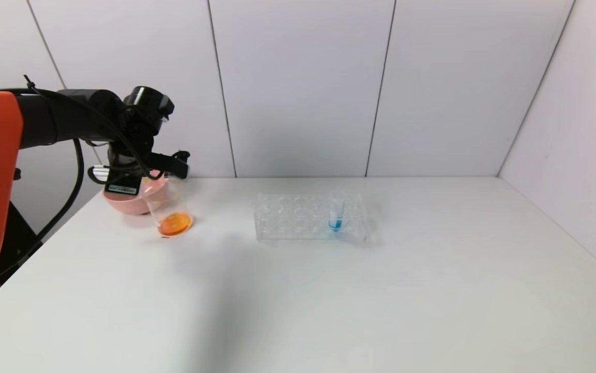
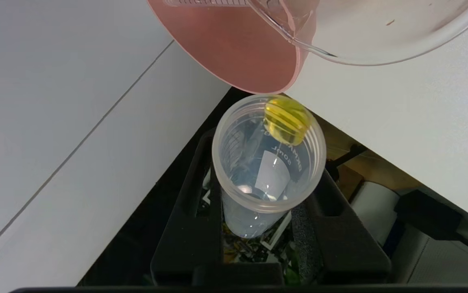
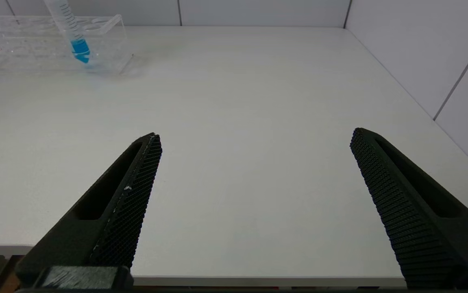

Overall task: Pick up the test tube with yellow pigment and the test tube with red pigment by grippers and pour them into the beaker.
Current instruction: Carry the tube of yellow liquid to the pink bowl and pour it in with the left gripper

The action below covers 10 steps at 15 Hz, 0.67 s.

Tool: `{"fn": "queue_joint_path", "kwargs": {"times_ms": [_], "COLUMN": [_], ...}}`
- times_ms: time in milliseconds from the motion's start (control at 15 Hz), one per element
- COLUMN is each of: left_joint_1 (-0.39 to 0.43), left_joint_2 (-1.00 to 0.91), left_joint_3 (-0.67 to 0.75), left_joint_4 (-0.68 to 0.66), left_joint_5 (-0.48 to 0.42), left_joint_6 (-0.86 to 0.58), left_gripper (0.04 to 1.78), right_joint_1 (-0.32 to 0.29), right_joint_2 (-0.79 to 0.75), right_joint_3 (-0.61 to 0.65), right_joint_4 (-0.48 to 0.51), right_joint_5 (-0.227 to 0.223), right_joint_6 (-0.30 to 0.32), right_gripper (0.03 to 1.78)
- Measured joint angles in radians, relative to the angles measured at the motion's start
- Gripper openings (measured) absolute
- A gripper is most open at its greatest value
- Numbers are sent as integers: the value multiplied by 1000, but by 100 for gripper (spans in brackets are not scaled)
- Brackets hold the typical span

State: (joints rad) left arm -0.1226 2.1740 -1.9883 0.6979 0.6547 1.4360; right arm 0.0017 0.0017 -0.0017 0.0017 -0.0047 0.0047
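In the head view the left gripper (image 1: 145, 173) sits at the upper left of the frame, above the beaker (image 1: 170, 210) and in front of the pink bowl (image 1: 132, 202); the beaker already holds orange liquid, and the tube in the gripper is mostly hidden by the wrist there; the clear rack (image 1: 310, 217) stands at centre, well apart, with only the blue tube (image 1: 336, 211) in it; the table (image 1: 329, 300) is bare across the lower and right parts of the frame, so room for moving lies there. In the left wrist view the fingers (image 2: 331, 228) are clamped on the test tube with yellow pigment (image 2: 268, 162) at lower centre, its open mouth facing the camera and a yellow blob at its rim; the beaker's lip and the pink bowl crowd the top of the frame, and the table edge runs just beside the tube; the likely risk is yellow dripping onto the bowl or off that edge if the mouth is not over the beaker, or the tube knocking the beaker's rim. In the right wrist view the right gripper (image 3: 254, 195) hangs with its jaws wide apart and holding nothing over the near table edge, with the rack at the upper left, far off. No red tube is visible in any view.
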Motion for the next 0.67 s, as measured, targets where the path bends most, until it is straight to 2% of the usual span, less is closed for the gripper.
{"fn": "queue_joint_path", "kwargs": {"times_ms": [267,667], "left_joint_1": [-4,-9], "left_joint_2": [6,10], "left_joint_3": [0,0], "left_joint_4": [-10,-13], "left_joint_5": [43,48], "left_joint_6": [38,39], "left_gripper": [49,49], "right_joint_1": [-1,-1], "right_joint_2": [0,0], "right_joint_3": [0,0], "right_joint_4": [0,0], "right_joint_5": [0,0], "right_joint_6": [0,0], "right_gripper": [170,170]}}
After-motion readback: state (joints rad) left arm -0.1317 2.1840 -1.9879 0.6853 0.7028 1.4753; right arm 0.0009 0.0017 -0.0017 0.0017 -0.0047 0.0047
